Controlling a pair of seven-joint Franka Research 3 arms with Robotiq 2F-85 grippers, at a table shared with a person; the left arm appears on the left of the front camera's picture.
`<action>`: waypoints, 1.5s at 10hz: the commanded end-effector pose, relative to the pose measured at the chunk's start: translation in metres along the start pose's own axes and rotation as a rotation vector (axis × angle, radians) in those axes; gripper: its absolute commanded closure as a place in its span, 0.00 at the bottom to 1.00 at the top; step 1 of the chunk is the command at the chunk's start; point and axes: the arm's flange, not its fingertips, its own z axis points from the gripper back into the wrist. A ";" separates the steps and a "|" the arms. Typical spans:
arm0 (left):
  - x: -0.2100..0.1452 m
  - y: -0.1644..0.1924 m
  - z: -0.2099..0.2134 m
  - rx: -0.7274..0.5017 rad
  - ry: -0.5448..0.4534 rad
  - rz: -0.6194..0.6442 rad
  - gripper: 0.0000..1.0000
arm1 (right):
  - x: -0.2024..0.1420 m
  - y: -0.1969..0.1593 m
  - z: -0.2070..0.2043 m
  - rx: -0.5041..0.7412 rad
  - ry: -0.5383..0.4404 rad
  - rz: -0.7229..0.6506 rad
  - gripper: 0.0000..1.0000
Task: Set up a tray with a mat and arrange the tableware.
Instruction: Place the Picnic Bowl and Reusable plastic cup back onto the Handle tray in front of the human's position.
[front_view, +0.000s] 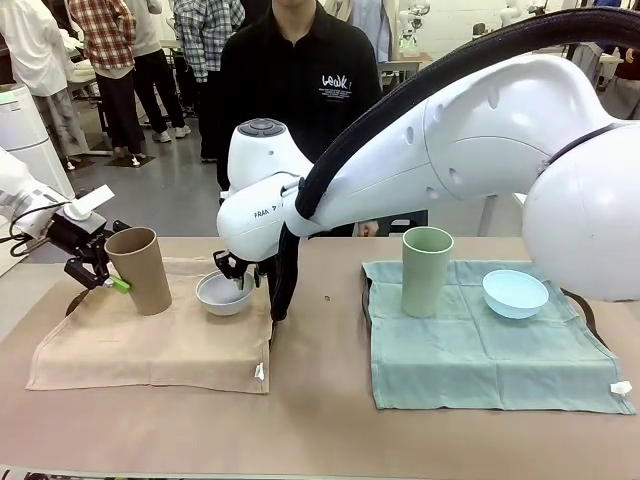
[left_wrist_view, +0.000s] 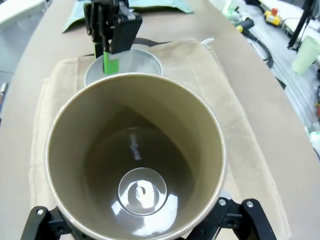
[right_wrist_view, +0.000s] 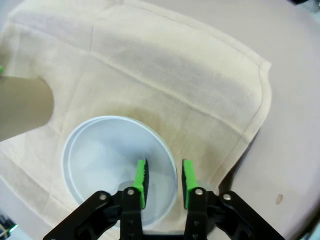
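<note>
A two-armed robot sets two places on a brown table while a person in black stands at the upper centre of the front view.

At lower left, the tan cup (front_view: 140, 270) stands upright on the beige mat (front_view: 150, 345). The left gripper (front_view: 108, 278) sits at the cup's left side; in the left wrist view the cup (left_wrist_view: 135, 155) stands between the finger bases at the bottom edge, and the fingers appear spread clear of the wall, though the tips are hidden, so a light touch cannot be ruled out.

Just right of the cup, the white bowl (front_view: 224, 293) rests on the same mat. The right gripper (right_wrist_view: 164, 182) straddles the bowl's near rim in the right wrist view, one green pad inside and one outside, with a slight gap showing, so the jaws look partly parted rather than clamped.

At right of frame, the green cup (front_view: 427, 270) and blue bowl (front_view: 515, 293) stand well apart on the green mat (front_view: 490, 350).

All four pieces appear placed, which suggests the closing step, release. The next move calls for each arm to lift straight up and away without nudging the cup or dragging the bowl.
</note>
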 end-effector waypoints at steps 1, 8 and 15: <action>0.003 -0.001 0.011 0.031 0.025 0.084 0.00 | -0.014 -0.002 0.029 -0.014 -0.024 -0.025 0.16; 0.049 -0.029 0.067 0.071 0.370 0.377 0.00 | -0.060 0.010 0.137 -0.108 -0.164 -0.037 0.16; 0.217 -0.073 0.091 0.314 0.608 0.741 0.00 | -0.111 0.032 0.245 -0.245 -0.224 -0.086 0.16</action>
